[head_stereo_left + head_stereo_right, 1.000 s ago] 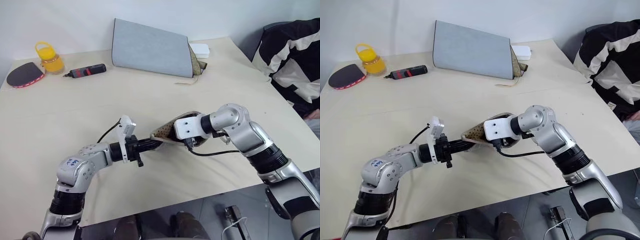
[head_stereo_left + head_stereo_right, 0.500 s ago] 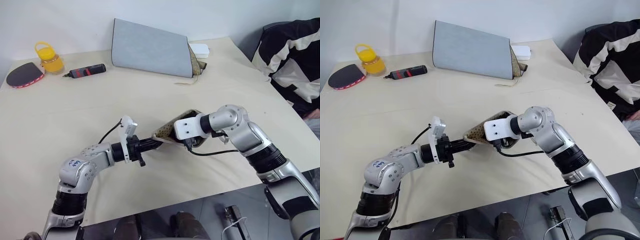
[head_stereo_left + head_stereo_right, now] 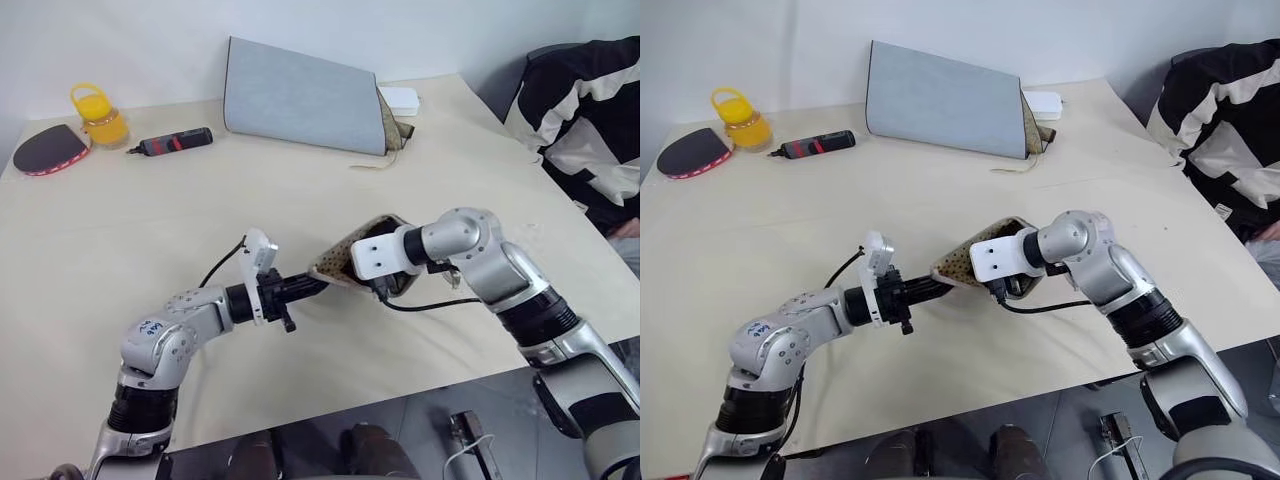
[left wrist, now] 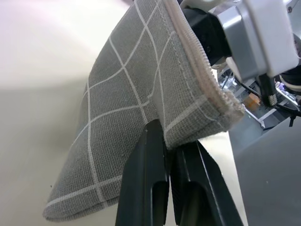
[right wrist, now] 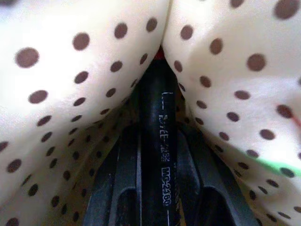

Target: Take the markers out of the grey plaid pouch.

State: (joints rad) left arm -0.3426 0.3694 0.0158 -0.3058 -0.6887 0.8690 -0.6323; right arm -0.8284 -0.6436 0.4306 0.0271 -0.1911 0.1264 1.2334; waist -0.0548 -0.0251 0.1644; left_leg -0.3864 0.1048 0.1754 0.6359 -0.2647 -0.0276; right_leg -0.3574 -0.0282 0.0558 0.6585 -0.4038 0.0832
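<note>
The grey plaid pouch (image 3: 345, 256) hangs a little above the table between my two arms, its dotted lining showing at the mouth. My left gripper (image 4: 169, 137) is shut on the pouch's lower fabric edge (image 4: 127, 103), holding it from the left. My right gripper (image 5: 160, 133) reaches into the pouch mouth from the right. Inside, its black fingers (image 5: 126, 179) press against a dark marker (image 5: 161, 117) with printed lettering and a red tip. A streak of green (image 5: 276, 165) shows at the lining's edge. From the head views the pouch hides the markers.
A large grey-blue bag (image 3: 300, 95) stands at the table's back, a white box (image 3: 400, 98) behind it. A black-and-red tool (image 3: 175, 142), a yellow jar (image 3: 100, 116) and a paddle (image 3: 48, 150) lie far left. A person in a black-and-white jacket (image 3: 590, 120) sits at the right.
</note>
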